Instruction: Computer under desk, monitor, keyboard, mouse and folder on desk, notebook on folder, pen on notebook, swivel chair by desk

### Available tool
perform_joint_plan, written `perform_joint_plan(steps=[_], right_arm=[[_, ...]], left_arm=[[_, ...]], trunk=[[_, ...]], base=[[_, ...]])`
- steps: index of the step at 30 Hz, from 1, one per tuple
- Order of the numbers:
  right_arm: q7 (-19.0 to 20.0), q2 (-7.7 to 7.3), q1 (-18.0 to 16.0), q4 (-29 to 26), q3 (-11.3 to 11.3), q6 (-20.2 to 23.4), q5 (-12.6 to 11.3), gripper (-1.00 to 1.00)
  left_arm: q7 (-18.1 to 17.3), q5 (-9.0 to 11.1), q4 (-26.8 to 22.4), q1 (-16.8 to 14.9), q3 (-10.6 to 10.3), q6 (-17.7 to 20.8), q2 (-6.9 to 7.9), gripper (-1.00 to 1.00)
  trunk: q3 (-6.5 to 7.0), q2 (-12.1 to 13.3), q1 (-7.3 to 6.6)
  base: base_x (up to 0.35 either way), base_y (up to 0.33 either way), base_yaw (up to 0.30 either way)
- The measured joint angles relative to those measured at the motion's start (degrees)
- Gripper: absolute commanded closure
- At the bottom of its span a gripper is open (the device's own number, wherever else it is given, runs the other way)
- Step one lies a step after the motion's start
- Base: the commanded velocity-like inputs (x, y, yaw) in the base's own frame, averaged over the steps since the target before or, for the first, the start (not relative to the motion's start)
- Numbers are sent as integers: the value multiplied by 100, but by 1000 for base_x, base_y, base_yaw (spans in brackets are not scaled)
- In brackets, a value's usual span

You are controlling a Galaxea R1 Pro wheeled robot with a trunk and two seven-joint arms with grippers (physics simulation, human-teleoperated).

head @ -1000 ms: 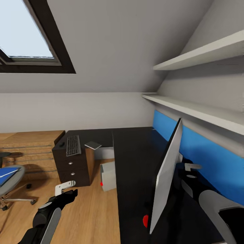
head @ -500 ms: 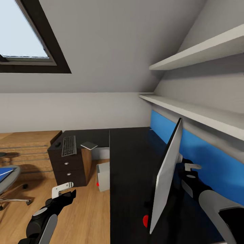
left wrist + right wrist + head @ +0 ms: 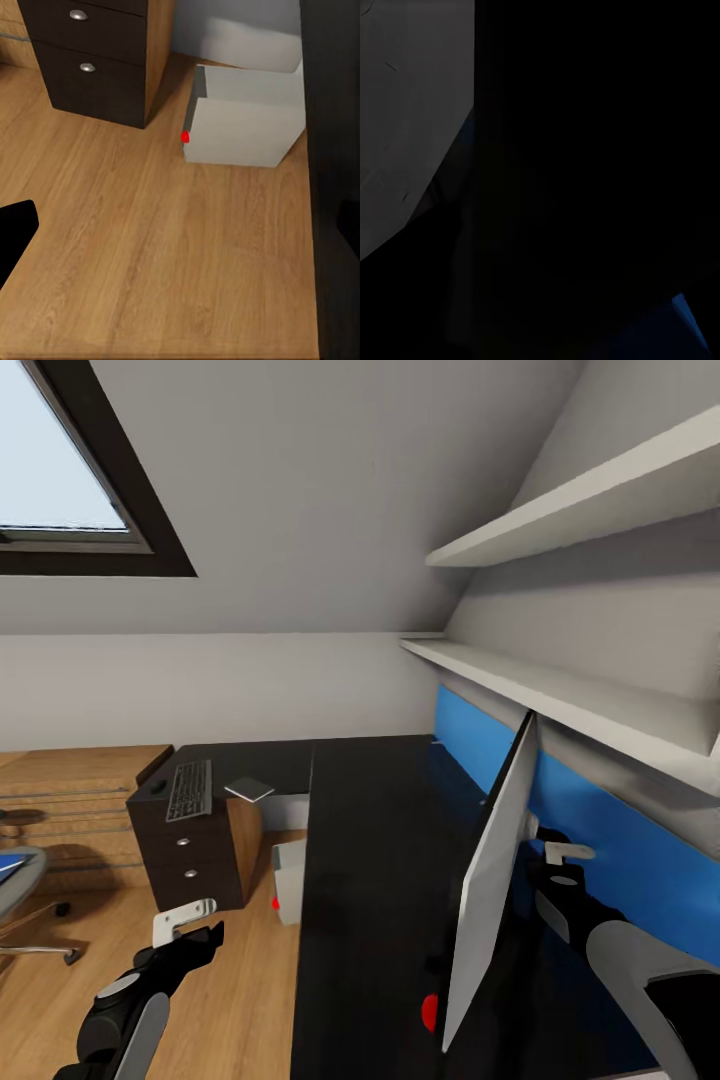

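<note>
Holding the monitor (image 3: pixel 492 880) edge-on over the desk (image 3: pixel 380 860), my right gripper (image 3: pixel 560 860) is behind it, jaws unclear; the left gripper (image 3: pixel 185 922) hangs spread.

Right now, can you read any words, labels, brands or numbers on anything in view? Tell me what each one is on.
No readable text anywhere.
keyboard: key legends too small and blurred to read.
monitor: seen edge-on, just a red dot at its lower corner, no lettering.
computer: plain grey case with a red button, no label visible.
</note>
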Motion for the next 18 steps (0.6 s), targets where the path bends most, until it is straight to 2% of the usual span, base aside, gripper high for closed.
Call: perform_joint_plan(steps=[9,18], right_arm=[[4,36,1,0,-14,2,-6,100],[3,54,-1,-1,-5,2,3,100]], left_arm=[[0,7,2,2,-5,1,-1,-100],[0,10,10,3,-7,8,-7,-100]], trunk=[[0,0,0],[0,0,0]], base=[[0,-9,18],[0,0,164]])
